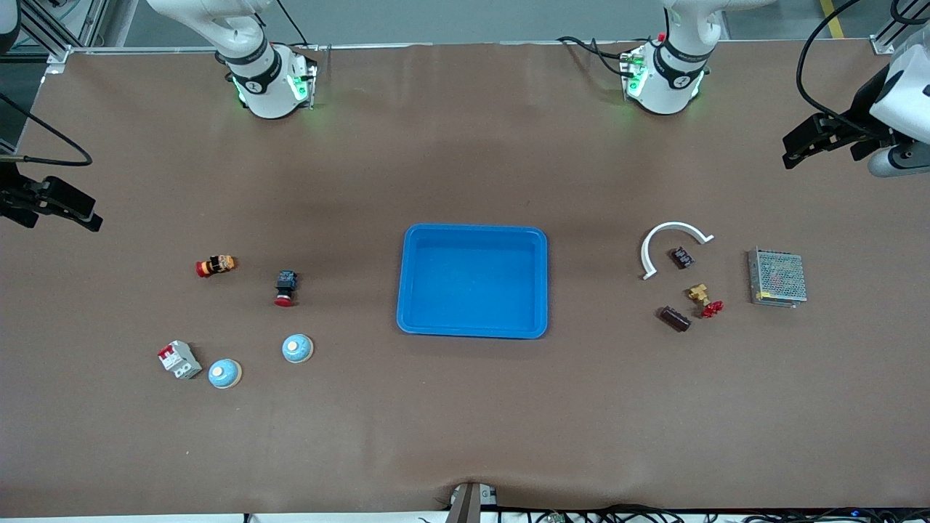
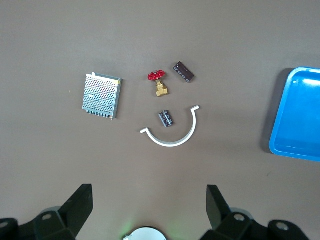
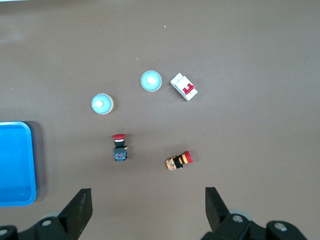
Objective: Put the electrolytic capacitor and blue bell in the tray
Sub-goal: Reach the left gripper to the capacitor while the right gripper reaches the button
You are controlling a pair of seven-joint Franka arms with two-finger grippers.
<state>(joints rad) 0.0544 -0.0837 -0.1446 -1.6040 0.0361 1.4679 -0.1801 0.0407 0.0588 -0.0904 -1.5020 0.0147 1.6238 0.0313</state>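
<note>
The bright blue tray (image 1: 472,231) lies mid-table; its rim also shows in the left wrist view (image 2: 278,120) and the right wrist view (image 3: 33,165). Two blue bells (image 1: 298,349) (image 1: 224,373) sit toward the right arm's end, also seen in the right wrist view (image 3: 102,104) (image 3: 150,81). A dark cylindrical capacitor (image 1: 674,318) (image 2: 183,71) lies toward the left arm's end; a smaller dark part (image 1: 681,257) (image 2: 166,118) lies inside a white arc. My left gripper (image 1: 799,145) (image 2: 149,192) and right gripper (image 1: 80,211) (image 3: 148,195) hang open and empty, high over their own table ends.
Near the capacitor lie a white arc (image 1: 672,243), a brass valve with a red handle (image 1: 703,298) and a grey mesh box (image 1: 777,277). Near the bells lie a white circuit breaker (image 1: 179,359) and two red-capped push buttons (image 1: 216,266) (image 1: 285,288).
</note>
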